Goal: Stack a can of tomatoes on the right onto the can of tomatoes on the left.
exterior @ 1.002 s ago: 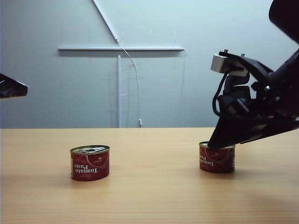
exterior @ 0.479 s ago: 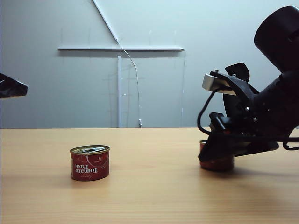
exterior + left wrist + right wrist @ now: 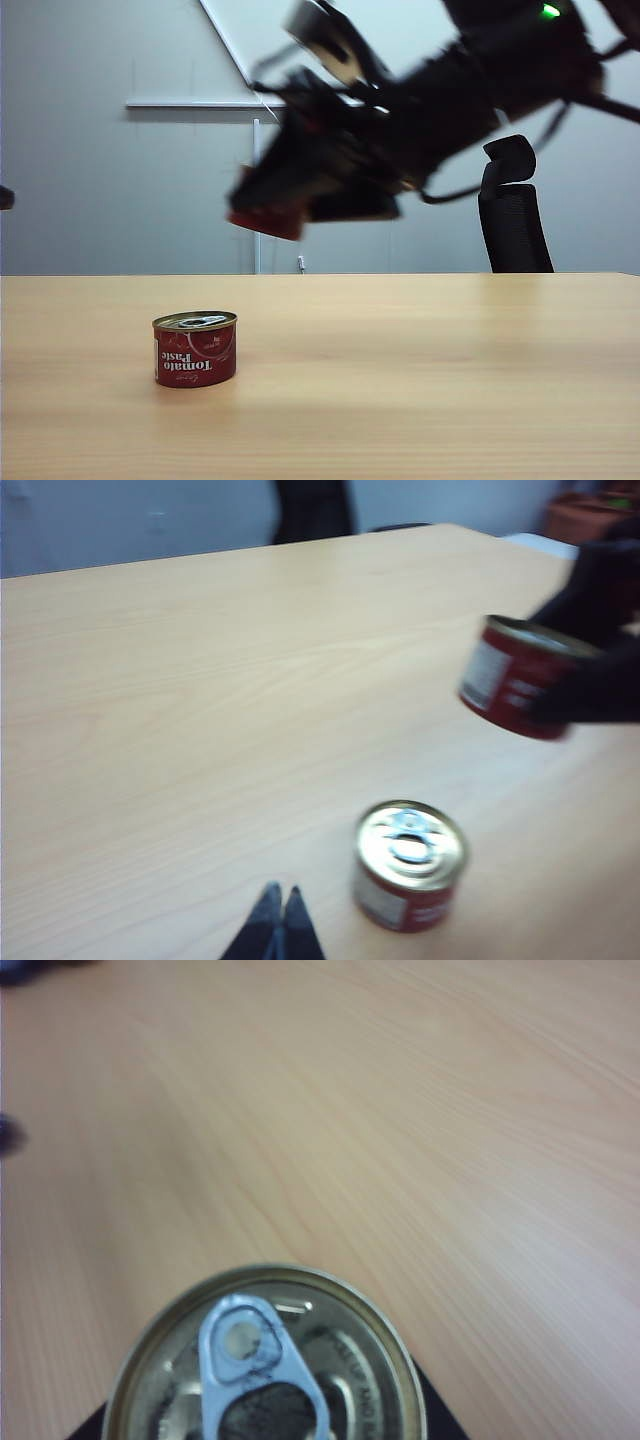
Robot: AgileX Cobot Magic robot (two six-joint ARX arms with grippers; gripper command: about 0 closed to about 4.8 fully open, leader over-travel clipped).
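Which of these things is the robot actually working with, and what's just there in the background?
In the job:
- carried can, in the air in the right gripper
- standing can on the table, the stacking target

Just there:
- left gripper, shut, near the standing can
- office chair
- wall rail

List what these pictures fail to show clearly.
- Right gripper: motion blur in the exterior view smears its jaws and the held can; that can's label is unreadable.
- Right wrist view: the bottom edge cuts off the held can; its sides and most of the jaws are out of frame.
- Left gripper: only its tips show, pressed together.
- Left can: label blurred in the left wrist view.
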